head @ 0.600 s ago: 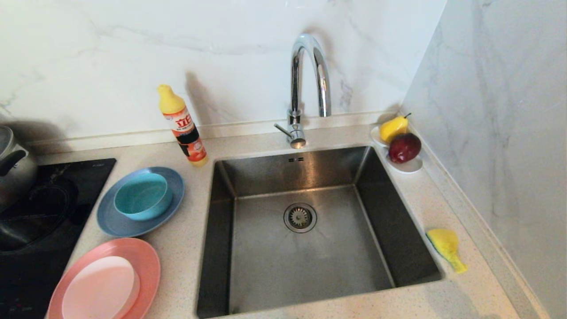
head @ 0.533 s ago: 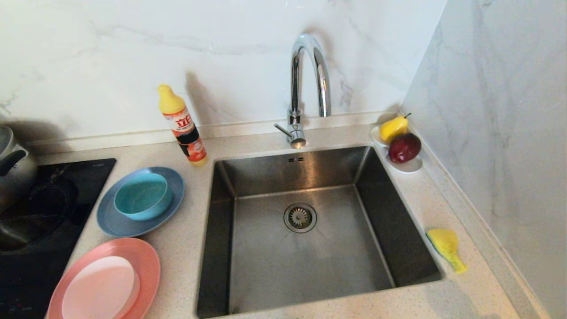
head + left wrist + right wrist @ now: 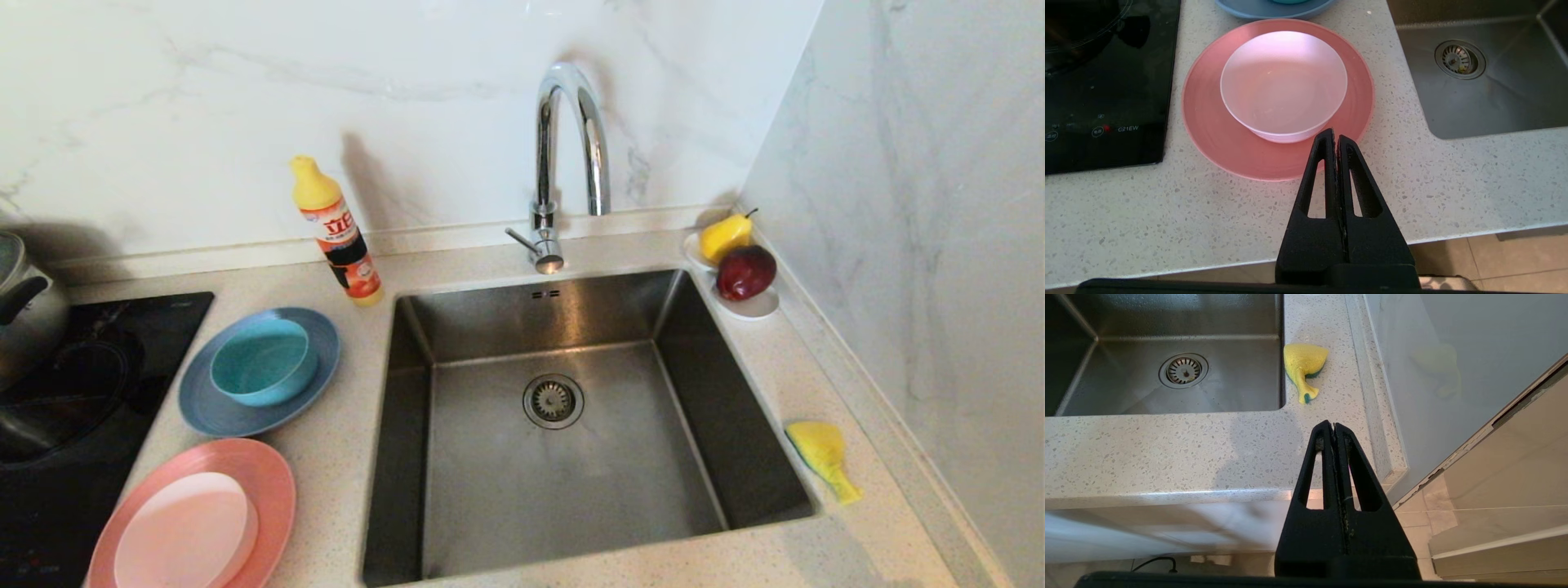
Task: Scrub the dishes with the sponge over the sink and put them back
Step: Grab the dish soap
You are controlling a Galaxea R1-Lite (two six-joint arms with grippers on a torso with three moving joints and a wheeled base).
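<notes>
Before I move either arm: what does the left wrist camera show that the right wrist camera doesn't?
Left wrist only: the shut left gripper, the pale pink-white bowl sitting on the salmon-pink plate, the grey-blue plate's edge, the black cooktop.
Right wrist only: the shut right gripper, the sponge on the counter beside the sink.
Both: the sink and its drain.

The sink [image 3: 563, 457] sits in the middle of the tabletop [image 3: 351, 457], the tap [image 3: 563, 163] behind it. Left of it, 2 plates each carry 1 bowl, one plate [image 3: 314, 392] behind the other plate [image 3: 273, 482], beside the cooktop [image 3: 82, 392], with a bottle [image 3: 336, 233] behind them. The sponge [image 3: 820, 453] lies right of the sink, a saucer [image 3: 755, 309] of fruit behind it.
</notes>
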